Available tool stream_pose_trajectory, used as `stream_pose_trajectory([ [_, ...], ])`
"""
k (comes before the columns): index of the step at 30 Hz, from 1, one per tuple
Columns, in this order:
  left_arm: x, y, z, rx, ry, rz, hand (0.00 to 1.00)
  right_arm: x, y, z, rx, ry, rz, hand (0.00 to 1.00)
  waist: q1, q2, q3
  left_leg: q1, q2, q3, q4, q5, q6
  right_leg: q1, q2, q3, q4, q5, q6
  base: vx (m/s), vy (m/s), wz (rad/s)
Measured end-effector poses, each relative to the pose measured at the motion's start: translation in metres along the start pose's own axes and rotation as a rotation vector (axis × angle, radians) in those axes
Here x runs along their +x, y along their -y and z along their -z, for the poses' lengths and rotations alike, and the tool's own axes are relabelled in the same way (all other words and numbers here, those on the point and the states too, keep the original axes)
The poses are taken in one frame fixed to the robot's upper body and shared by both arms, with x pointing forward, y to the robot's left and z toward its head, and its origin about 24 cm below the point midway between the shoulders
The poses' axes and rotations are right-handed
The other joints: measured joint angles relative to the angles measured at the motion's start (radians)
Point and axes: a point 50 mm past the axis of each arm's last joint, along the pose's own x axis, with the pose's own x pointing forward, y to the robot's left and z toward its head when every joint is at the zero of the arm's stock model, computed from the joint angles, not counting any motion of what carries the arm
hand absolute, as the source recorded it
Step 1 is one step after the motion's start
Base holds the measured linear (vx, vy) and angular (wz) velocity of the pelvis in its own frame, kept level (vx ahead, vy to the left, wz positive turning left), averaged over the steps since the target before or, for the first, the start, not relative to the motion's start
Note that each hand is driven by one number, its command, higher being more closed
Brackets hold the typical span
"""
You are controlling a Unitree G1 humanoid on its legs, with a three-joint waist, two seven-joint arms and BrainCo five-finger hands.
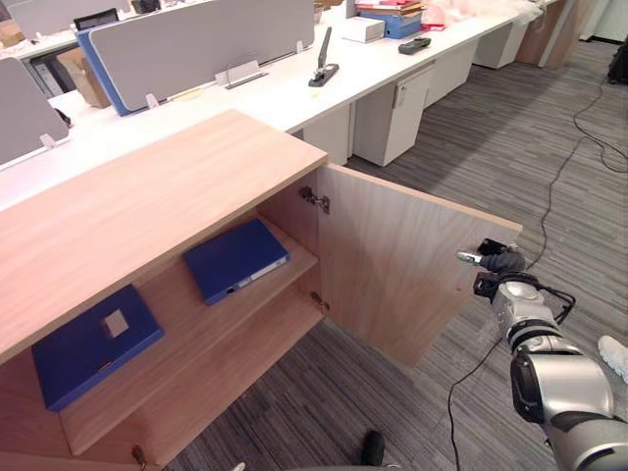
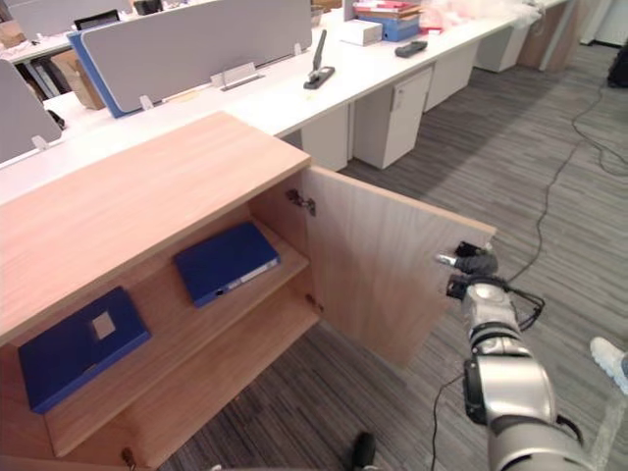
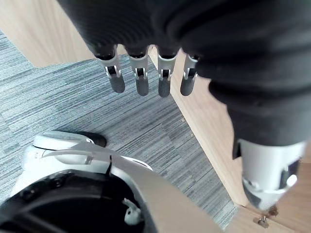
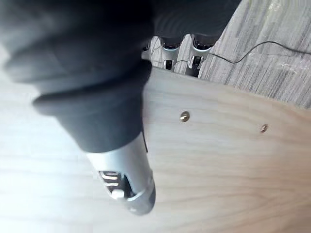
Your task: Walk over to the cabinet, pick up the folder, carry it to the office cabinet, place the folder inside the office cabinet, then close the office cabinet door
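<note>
The wooden office cabinet [image 1: 147, 196] stands open, its door [image 1: 402, 275] swung out to the right. On its upper shelf lie two blue folders, one [image 1: 235, 260] near the hinge side and one [image 1: 93, 343] further left with a white label. My right hand [image 1: 496, 263] is at the top of the door's free edge and touches the wood; the right wrist view shows the door panel [image 4: 218, 160] close up against it. My left hand [image 3: 141, 77] hangs open above the carpet beside a wooden panel and holds nothing.
Behind the cabinet runs a long white desk [image 1: 373, 64] with grey partitions [image 1: 196, 44] and a white drawer unit [image 1: 392, 118] under it. Black cables [image 1: 559, 177] trail over the grey carpet on the right. A white shoe [image 1: 614, 355] is at the right edge.
</note>
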Motion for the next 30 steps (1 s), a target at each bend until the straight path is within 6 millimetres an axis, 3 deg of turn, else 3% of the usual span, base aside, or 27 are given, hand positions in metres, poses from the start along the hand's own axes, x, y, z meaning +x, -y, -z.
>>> stream_pose_trajectory([
  [5, 0.001, 0.002, -0.005, 0.008, 0.012, 0.012, 0.0, -0.007, -0.019, 0.001, -0.344, 0.071, -0.177, 0.0, -0.017, 0.002, 0.003, -0.003, 0.024, 0.039, 0.005, -0.007, -0.011, -0.023, 0.038, 0.038, 0.0, 0.0, -0.001, 0.03, 0.015, -0.3],
  [11, 0.002, 0.001, -0.008, 0.03, 0.027, 0.02, 0.0, -0.037, -0.053, 0.008, -0.866, 0.194, -0.597, 0.0, -0.045, -0.005, 0.0, -0.034, 0.033, 0.051, 0.072, -0.007, -0.011, -0.053, 0.067, 0.095, 0.001, -0.007, -0.011, 0.06, -0.012, -0.35],
  [15, 0.003, -0.001, -0.011, 0.063, 0.036, 0.021, 0.0, -0.078, -0.096, 0.042, -1.129, 0.197, -1.034, 0.0, -0.042, -0.027, -0.009, -0.038, 0.033, 0.05, 0.069, -0.008, -0.008, -0.055, 0.071, 0.104, 0.001, 0.001, -0.03, 0.05, -0.034, -0.03],
  [19, 0.003, -0.01, -0.015, 0.064, 0.043, -0.008, 0.0, -0.121, -0.154, 0.055, -1.104, 0.33, -1.329, 0.0, -0.02, -0.049, -0.02, -0.035, 0.028, 0.053, 0.041, -0.006, -0.006, -0.069, 0.07, 0.104, 0.001, 0.013, -0.035, -0.01, 0.022, 0.06],
  [20, 0.003, -0.012, -0.017, 0.078, 0.047, -0.014, 0.0, -0.133, -0.173, 0.053, -1.074, 0.386, -1.379, 0.0, 0.0, -0.058, -0.022, -0.036, 0.023, 0.057, 0.028, -0.006, -0.006, -0.076, 0.066, 0.105, 0.001, 0.02, -0.032, -0.01, 0.047, 0.04],
  [23, 0.003, -0.016, -0.017, 0.057, 0.049, -0.03, 0.0, -0.142, -0.184, 0.054, -1.133, 0.434, -1.451, 0.0, 0.015, -0.064, -0.024, -0.033, 0.01, 0.06, 0.016, -0.006, -0.005, -0.077, 0.052, 0.106, 0.001, 0.025, -0.031, 0.01, 0.077, 0.04],
  [27, 0.003, -0.027, -0.019, 0.066, 0.049, -0.06, 0.0, -0.162, -0.174, 0.098, -1.287, 0.311, -1.623, 0.0, 0.013, -0.1, -0.027, -0.029, 0.002, 0.078, 0.016, -0.005, -0.003, -0.077, 0.048, 0.12, 0.001, 0.029, -0.03, 0.04, 0.075, -0.09],
  [30, 0.005, -0.024, -0.027, 0.068, 0.066, -0.053, 0.0, -0.169, -0.17, 0.112, -1.321, 0.286, -1.65, 0.0, 0.011, -0.103, -0.029, -0.028, -0.004, 0.082, 0.028, -0.004, 0.0, -0.076, 0.044, 0.132, 0.001, 0.029, -0.03, 0.03, 0.035, -0.11],
])
